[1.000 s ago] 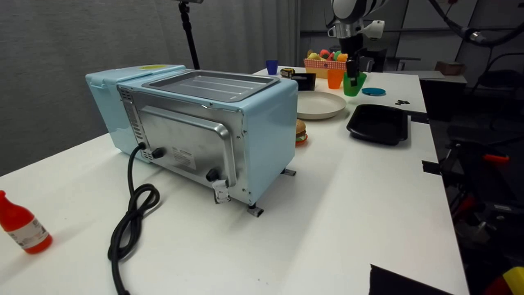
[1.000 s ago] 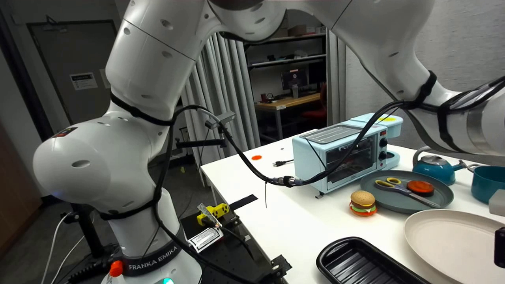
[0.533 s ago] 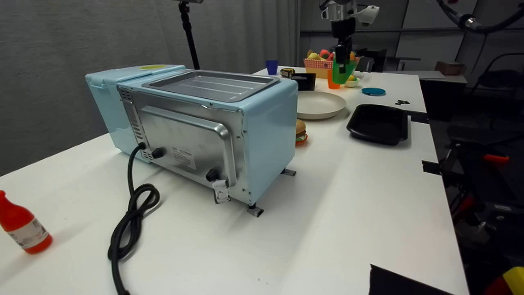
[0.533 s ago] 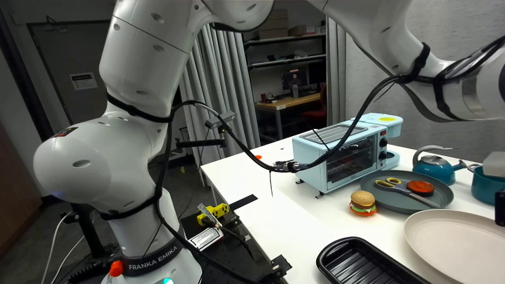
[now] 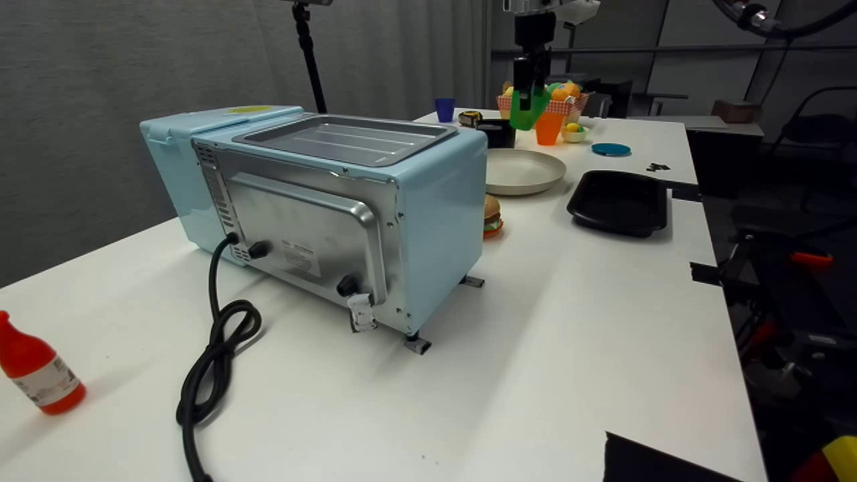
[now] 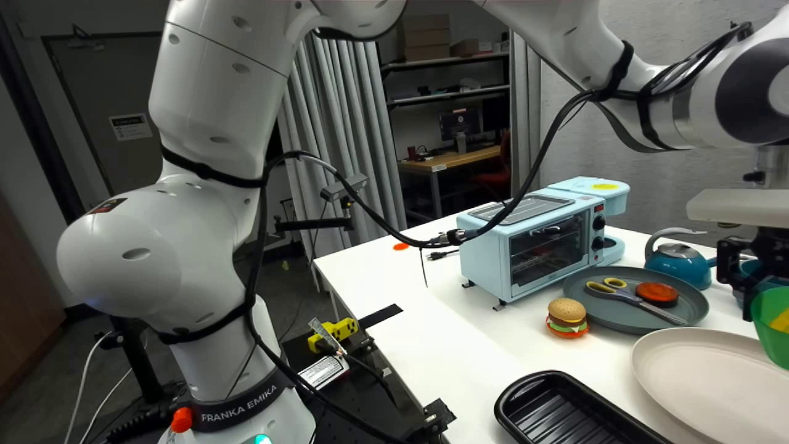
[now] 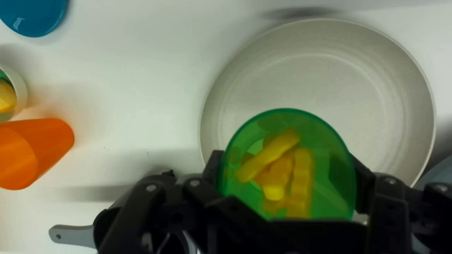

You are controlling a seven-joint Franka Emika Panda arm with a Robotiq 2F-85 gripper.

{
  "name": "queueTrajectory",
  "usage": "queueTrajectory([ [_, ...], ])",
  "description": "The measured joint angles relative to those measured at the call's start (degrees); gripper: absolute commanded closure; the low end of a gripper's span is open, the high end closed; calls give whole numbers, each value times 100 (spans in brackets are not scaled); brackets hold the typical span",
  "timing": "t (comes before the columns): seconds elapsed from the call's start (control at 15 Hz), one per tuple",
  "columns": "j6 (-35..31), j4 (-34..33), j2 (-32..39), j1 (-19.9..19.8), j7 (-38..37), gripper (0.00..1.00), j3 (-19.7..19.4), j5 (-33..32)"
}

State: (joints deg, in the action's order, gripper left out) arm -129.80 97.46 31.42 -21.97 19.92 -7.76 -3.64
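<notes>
I have my gripper [image 7: 286, 165] clamped on one green cup [image 7: 328, 150], a finger at its 9 o'clock and another at its 3, holding it above the white table [image 7: 141, 67]. At least three yellow sticks [image 7: 270, 155] lie inside. Working outward in the wrist view, one cream plate [image 7: 335, 91] spreads toward 1 o'clock, partly hidden by the cup. One orange cup [image 7: 46, 150] stands at 9, one small bowl [image 7: 22, 92] with a yellow piece [image 7: 6, 97] in it sits between 9 and 10, and one glossy blue disc [image 7: 33, 17] lies at 10.

A second ago, in an exterior view, I had the green cup lower, near the orange cup's 3 o'clock; now it is higher, at its 10, and the small bowl has come into sight there.

The wrist view looks down on the sticks, while an exterior view gives only a patch of yellow in the cup. One toy hamburger [image 6: 567, 317] shows in both exterior views but not from the wrist. Only in an exterior view do I find one pair of scissors [image 6: 635, 301] on a grey plate [image 6: 607, 317] and, beyond them, one kettle [image 6: 678, 268]; only in an exterior view, too, one blue cup [image 5: 444, 110] and, farthest from my gripper, one red bottle [image 5: 37, 368].
</notes>
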Motion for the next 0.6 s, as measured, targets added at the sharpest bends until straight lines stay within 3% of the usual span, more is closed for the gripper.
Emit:
queueTrajectory([
  [0.6, -1434, 479, -67, 297, -866, 47, 139, 421],
])
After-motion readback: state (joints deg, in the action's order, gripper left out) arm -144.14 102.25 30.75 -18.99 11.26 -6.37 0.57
